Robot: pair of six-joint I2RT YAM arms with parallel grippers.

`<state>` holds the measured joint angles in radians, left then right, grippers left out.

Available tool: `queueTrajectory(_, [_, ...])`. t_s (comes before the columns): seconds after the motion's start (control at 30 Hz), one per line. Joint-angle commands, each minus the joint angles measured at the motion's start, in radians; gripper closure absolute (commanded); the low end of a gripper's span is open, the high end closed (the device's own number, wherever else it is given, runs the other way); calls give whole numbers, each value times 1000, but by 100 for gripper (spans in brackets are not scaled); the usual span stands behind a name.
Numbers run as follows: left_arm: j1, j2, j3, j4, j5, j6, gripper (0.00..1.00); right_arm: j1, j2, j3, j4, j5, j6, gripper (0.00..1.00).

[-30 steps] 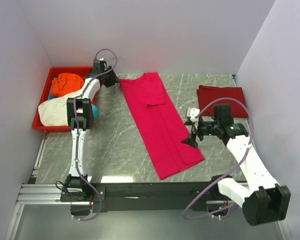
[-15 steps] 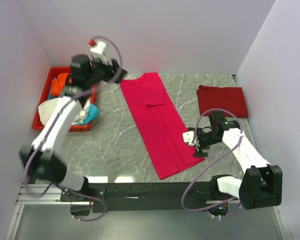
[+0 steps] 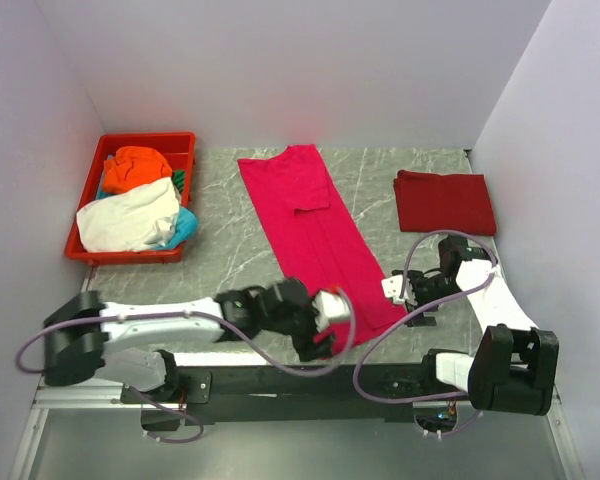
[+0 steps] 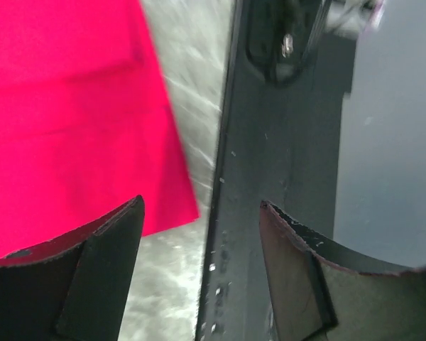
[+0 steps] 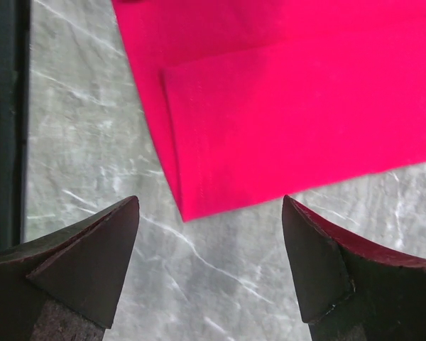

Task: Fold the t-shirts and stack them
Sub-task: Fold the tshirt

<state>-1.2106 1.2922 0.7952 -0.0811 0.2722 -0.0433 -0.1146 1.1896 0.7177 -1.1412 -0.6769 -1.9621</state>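
Only two on table (image 3: 230,250): pink-red t-shirt (image 3: 315,240) flat, dark-red t-shirt (image 3: 445,203) folded.

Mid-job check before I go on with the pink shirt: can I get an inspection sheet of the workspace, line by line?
Surface: grey marbled table, no spills seen.
Job's things: pink-red shirt lies as a long strip mid-table; darker red shirt folded at far right; orange shirt, white shirt and teal shirt heaped in the red tray.
Clutter: nothing seen.
Grippers: left gripper open over the strip's near-left corner, at the table edge; right gripper open over its near-right corner; neither holds anything.
Cables: purple cables loop loosely off both arms.
Surroundings: white walls; black rail along the near edge.
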Motion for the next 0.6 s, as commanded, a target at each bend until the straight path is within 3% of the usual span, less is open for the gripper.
queueTrajectory(0.0, [-110, 96, 15, 73, -187, 31, 30, -5, 7, -8, -43, -47, -69, 13])
queueTrajectory(0.2, [-167, 245, 41, 158, -320, 63, 33, -4, 10, -24, -42, -36, -72, 14])
queueTrajectory(0.47, [-191, 380, 82, 139, -456, 91, 39, -2, 8, -31, -35, -30, -77, 16])
queueTrajectory(0.57, [-196, 417, 101, 87, -464, 95, 48, -2, 7, -18, -43, -35, -78, 16])
